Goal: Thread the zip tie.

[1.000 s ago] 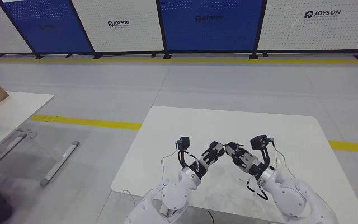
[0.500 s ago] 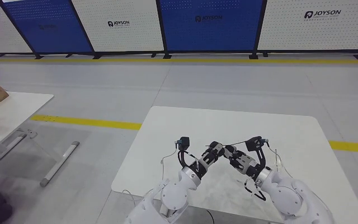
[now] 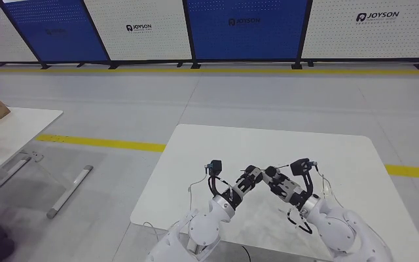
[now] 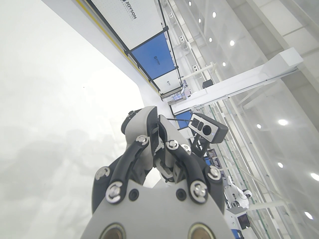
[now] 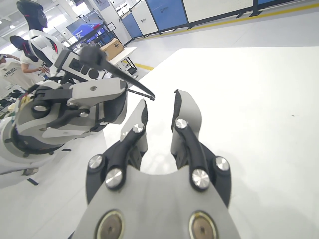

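A black zip tie (image 5: 119,75) sticks out from my left gripper (image 5: 124,95), which is shut on it; its head is up at the far end and its thin tip ends just off a finger of my right gripper (image 5: 160,101). The right gripper is open with nothing between its fingers (image 5: 185,105). In the left wrist view the left gripper (image 4: 157,118) is shut, with the thin black zip tie (image 4: 178,119) running out sideways from it. From above, the left gripper (image 3: 255,175) and right gripper (image 3: 269,174) hover almost tip to tip above the white table (image 3: 294,141), near its front.
The table's front edge lies close to both arms. Bare tabletop (image 5: 249,75) stretches away behind and to the right. A second white table (image 3: 26,124) stands off to the left across the floor. Blue and white partition panels (image 3: 245,29) close the back.
The right gripper has shifted a little toward the left gripper and the zip tie's tip. The left arm has stayed in place with the tie.
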You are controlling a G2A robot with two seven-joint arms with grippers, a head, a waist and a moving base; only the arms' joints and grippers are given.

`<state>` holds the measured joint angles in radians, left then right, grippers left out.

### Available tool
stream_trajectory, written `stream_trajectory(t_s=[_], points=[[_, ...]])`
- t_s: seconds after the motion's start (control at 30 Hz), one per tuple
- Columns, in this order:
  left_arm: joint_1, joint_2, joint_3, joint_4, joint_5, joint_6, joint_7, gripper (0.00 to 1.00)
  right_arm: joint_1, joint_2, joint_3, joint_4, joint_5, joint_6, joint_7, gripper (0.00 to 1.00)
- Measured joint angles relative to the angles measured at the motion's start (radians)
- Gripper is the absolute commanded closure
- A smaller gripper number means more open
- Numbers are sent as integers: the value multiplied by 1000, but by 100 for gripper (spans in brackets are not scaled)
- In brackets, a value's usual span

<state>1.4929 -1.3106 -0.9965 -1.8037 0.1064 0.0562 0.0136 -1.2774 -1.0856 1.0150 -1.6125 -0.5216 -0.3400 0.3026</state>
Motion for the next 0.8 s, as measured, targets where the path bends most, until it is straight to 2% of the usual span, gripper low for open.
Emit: stream_trajectory(t_s=[0.23,0.27,0.3,0.37,0.8], points=[[0,0,0,0,0,0,0,100,9,-1,-2,1,5,0,-4,82],[0,0,0,0,0,0,0,100,10,-2,-2,1,5,0,-4,86],[0,0,0,0,0,0,0,100,10,-2,-3,1,6,0,-5,95],[0,0,0,0,0,0,0,100,12,-2,-3,2,7,0,-5,100],[0,0,0,0,0,0,0,100,27,-8,-17,29,-5,0,12,100]])
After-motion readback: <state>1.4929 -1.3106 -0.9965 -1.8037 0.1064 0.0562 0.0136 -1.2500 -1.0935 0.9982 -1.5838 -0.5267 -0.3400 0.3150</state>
